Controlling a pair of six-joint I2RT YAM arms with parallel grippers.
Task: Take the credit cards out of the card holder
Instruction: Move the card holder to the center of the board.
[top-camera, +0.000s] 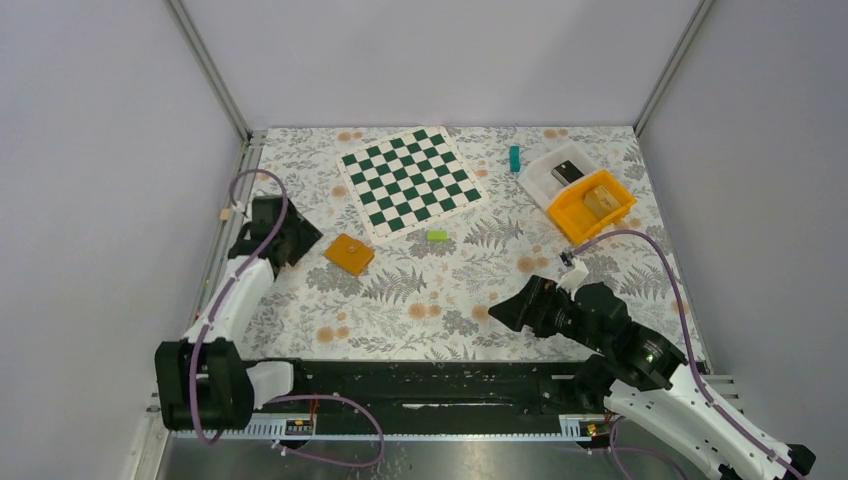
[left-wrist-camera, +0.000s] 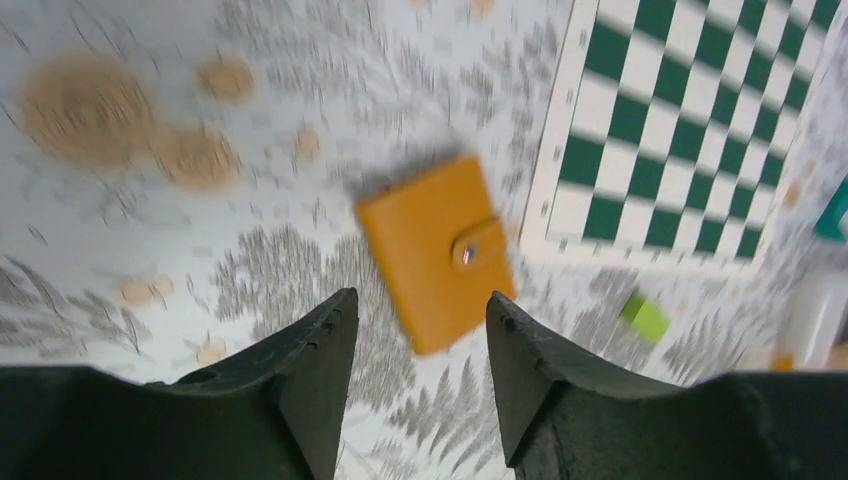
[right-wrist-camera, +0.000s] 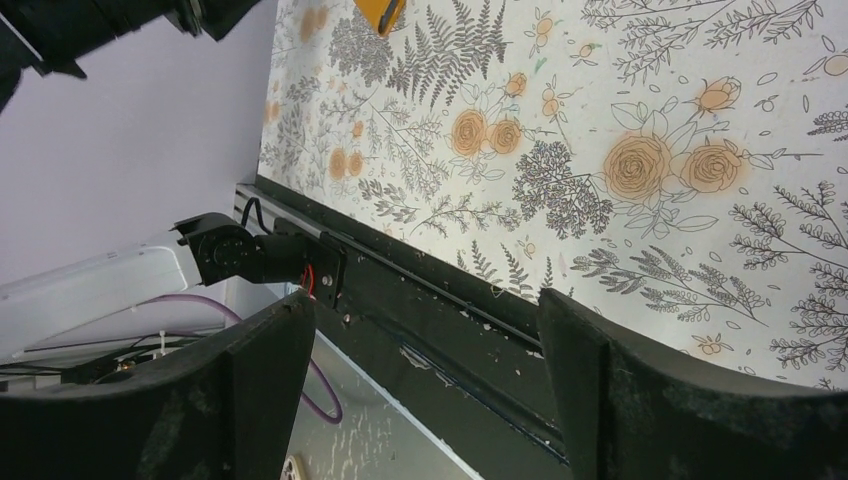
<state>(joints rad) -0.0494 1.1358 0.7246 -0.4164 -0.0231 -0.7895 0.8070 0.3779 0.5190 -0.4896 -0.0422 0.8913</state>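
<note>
The left gripper (top-camera: 291, 237) hangs near the table's (top-camera: 450, 300) left edge with its jaws parted and nothing between them. The wrist view is smeared, so how near the fingertips (left-wrist-camera: 330, 330) come to the table is hard to judge. The holder (top-camera: 349, 254) lies flat on the table just beside this gripper, on the side away from the left edge and apart from it. In the left wrist view its near corner shows in the gap between the fingertips, and the rest lies beyond them. It is closed, with its tab snapped over the front.

The holder sits just off the near left corner of the chessboard (top-camera: 410, 180). A small green block (top-camera: 437, 236) lies by the board's near edge, well to the holder's right.

The right gripper (top-camera: 505, 312) is well above the table's near right part. It is spread wide and empty, pointing toward the left side and well apart from the holder. An orange bin (top-camera: 590, 205) and a white tray (top-camera: 545, 172) stand at the far right corner.
</note>
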